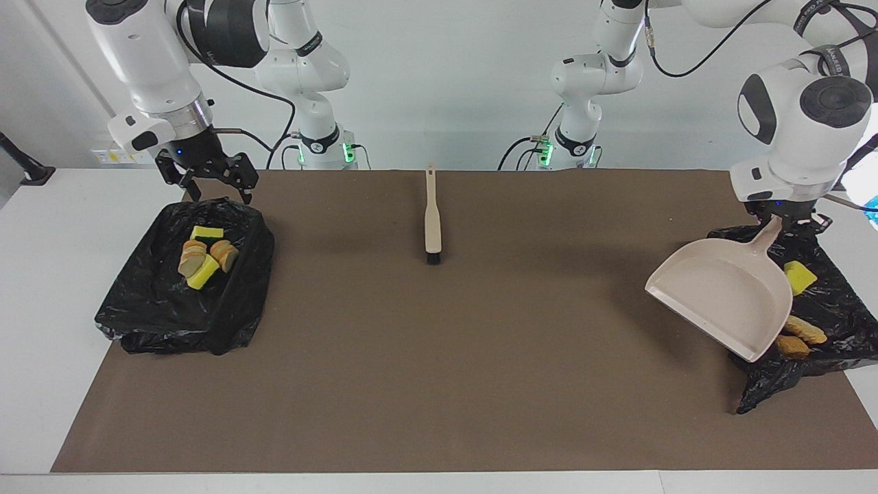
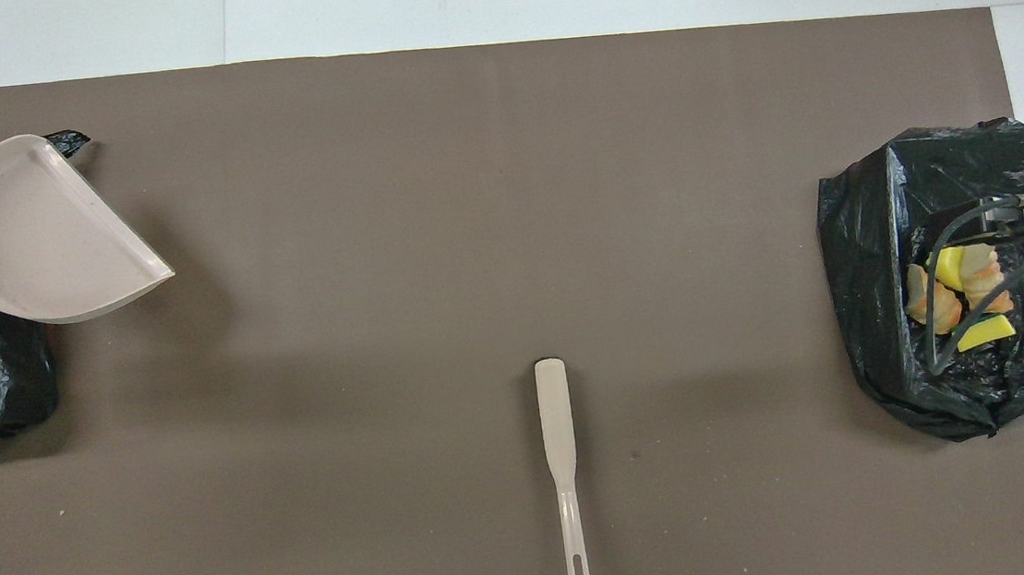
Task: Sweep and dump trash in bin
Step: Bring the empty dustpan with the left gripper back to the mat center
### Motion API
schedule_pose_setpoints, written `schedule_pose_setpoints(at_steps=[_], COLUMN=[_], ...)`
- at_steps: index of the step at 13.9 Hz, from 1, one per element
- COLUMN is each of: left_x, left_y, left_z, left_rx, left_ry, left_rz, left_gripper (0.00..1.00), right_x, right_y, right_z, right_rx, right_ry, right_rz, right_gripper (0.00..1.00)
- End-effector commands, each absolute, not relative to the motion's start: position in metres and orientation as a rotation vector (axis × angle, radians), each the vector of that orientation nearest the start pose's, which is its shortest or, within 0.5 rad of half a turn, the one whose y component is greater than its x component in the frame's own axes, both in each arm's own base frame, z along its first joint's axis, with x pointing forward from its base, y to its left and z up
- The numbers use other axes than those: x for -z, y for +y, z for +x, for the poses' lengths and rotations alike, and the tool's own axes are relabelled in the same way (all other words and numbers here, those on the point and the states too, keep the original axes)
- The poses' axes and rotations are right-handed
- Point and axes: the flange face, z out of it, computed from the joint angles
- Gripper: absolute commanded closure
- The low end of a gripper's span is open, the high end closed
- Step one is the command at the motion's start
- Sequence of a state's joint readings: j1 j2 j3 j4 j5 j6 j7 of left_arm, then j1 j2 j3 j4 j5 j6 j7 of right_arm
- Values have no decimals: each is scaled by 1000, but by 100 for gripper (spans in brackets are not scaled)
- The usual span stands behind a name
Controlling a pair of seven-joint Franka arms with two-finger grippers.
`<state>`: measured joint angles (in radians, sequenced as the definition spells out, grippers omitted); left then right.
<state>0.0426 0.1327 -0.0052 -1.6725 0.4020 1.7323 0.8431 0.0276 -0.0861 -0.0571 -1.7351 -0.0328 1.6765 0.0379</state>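
My left gripper (image 1: 782, 221) is shut on the handle of the beige dustpan (image 1: 720, 296), which hangs tilted and empty over the inner edge of the black-bagged bin (image 1: 838, 309) at the left arm's end. Trash lies in that bin: a yellow sponge chunk (image 1: 800, 277) and two orange-brown pieces (image 1: 801, 331). Another bagged bin (image 1: 151, 309) at the right arm's end holds a heap of trash (image 1: 204, 255). My right gripper (image 1: 214, 191) hovers open and empty above that bin. In the overhead view the dustpan (image 2: 35, 237) covers the first bin's trash.
The beige brush (image 1: 433, 221) lies on the brown mat (image 1: 439, 370) midway between the bins, nearer the robots, its bristles pointing away from them. White table (image 1: 48, 288) borders the mat at both ends.
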Motion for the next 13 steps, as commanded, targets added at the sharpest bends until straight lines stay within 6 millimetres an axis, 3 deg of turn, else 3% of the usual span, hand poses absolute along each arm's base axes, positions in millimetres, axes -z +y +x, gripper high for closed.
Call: schedule_pose_setpoints(at_steps=[1,5,9,13], left_x=[-513,-506,-506,-508], left_y=[47,20,-54,-144], left_z=[580,576,574,560], left_rx=[-241,-174,-110,-77], left_ry=[1040,800,516,340], left_rz=[-2680,-2881,-3021,-3101], left_gripper=[100,100,100,100], right_x=[-643,-650,-650,-652], right_y=[-21,-22,-16,-17], right_z=[517,511,512,513], right_rx=[37,43,43,67], right_ry=[136,143,129,136], right_rz=[-3159,-3129,-3128,-3127], right_gripper=[0,0,0,0])
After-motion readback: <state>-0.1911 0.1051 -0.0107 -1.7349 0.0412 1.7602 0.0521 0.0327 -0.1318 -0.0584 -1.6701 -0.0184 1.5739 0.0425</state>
